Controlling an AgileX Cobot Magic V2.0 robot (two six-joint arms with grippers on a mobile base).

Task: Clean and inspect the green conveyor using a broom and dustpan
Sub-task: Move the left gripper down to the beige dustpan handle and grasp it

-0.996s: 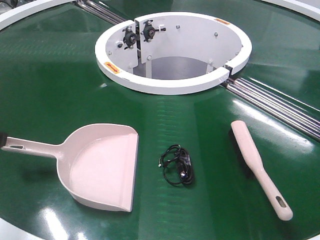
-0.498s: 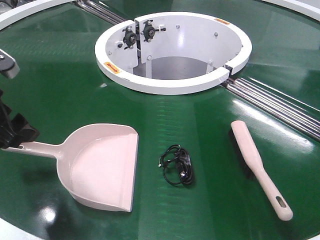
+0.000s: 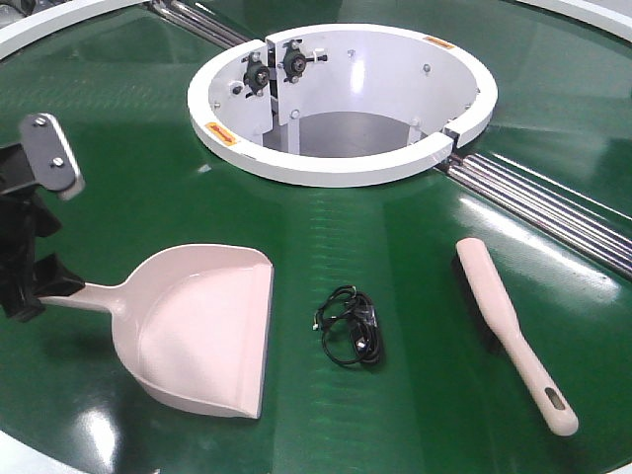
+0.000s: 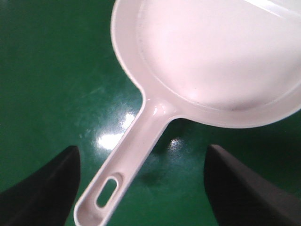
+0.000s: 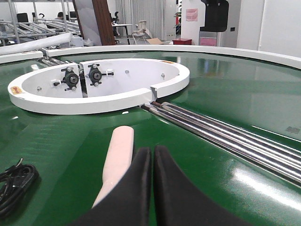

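Observation:
The beige-pink dustpan (image 3: 202,331) lies on the green conveyor (image 3: 118,148) at the front left, mouth to the right, its handle pointing left. My left gripper (image 3: 35,286) is open at the handle's end. In the left wrist view the slotted handle (image 4: 134,150) runs between the wide-apart fingers (image 4: 44,188) without touching either, and the dustpan's scoop (image 4: 211,56) fills the top. The broom (image 3: 509,331) lies at the front right, handle toward the front. My right gripper (image 5: 152,153) is shut and empty, just right of the broom (image 5: 117,155); it does not show in the front view.
A coiled black cable (image 3: 353,326) lies between dustpan and broom. The white ring-shaped hub (image 3: 336,168) stands behind them. Steel rollers (image 3: 553,207) run from the hub toward the right edge. The belt's white rim (image 3: 15,449) curves along the front left.
My left arm has come in from the left edge and moved right, so its open fingers now straddle the dustpan's handle end. Dustpan, cable and broom have not moved.

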